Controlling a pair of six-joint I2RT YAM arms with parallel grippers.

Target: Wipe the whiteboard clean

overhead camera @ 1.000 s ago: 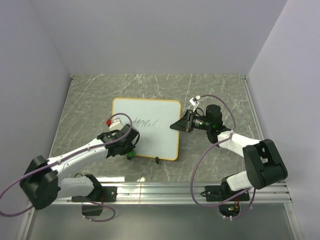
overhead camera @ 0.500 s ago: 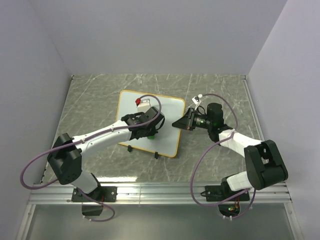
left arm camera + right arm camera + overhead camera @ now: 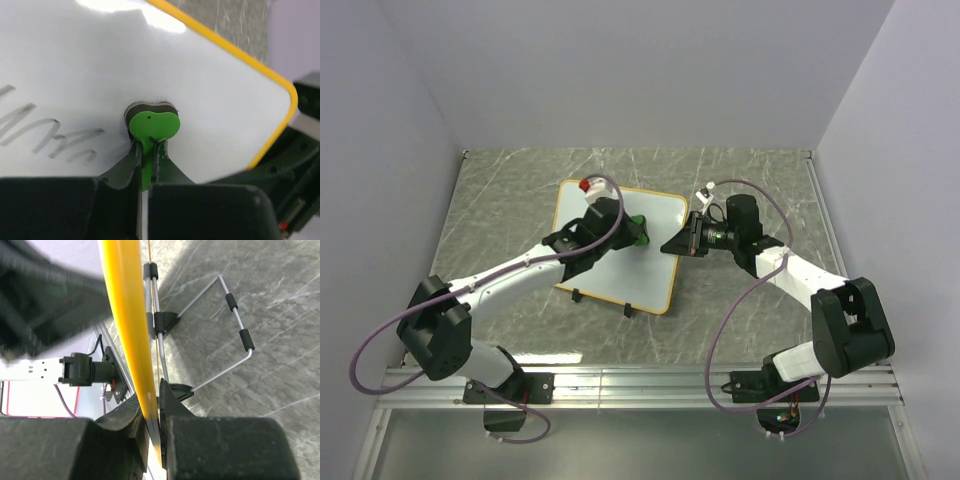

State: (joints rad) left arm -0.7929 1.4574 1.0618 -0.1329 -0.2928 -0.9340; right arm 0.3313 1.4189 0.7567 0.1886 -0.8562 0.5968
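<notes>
Erasing stroke under way. Within the last second the left pincer [image 3: 625, 232] has swept from the near-left corner of the whiteboard [image 3: 650, 270] across its middle to the far-right part, and the board itself has turned from square to skewed on the table [image 3: 750, 180], its near edge now running aslant. The right pincer [image 3: 678, 245] has remained closed on the board's right edge throughout, bracing it. The left pincer is closed on the thin green tab of the eraser [image 3: 152, 125], whose face is pressed flat to the board. In the left wrist view a grey scribble [image 3: 50, 135] is visible just left of the eraser, so the pass has probably not removed all of the mark and a return stroke toward that side seems needed. In the top view the arm hides that zone. The board's surface is glossy white and throws back a bright glare. It has rounded corners and a thin yellow-orange frame, which appears as a smooth band between the right pincer's jaws in the right wrist view. The eraser is small and heart-shaped, a green plastic top over a darker pad layer. Behind the board a bent wire stand [image 3: 225, 340] with black sleeves is hinged in black clips [image 3: 165, 320]. The table is grey, veined and stone-like, with a matte finish.
</notes>
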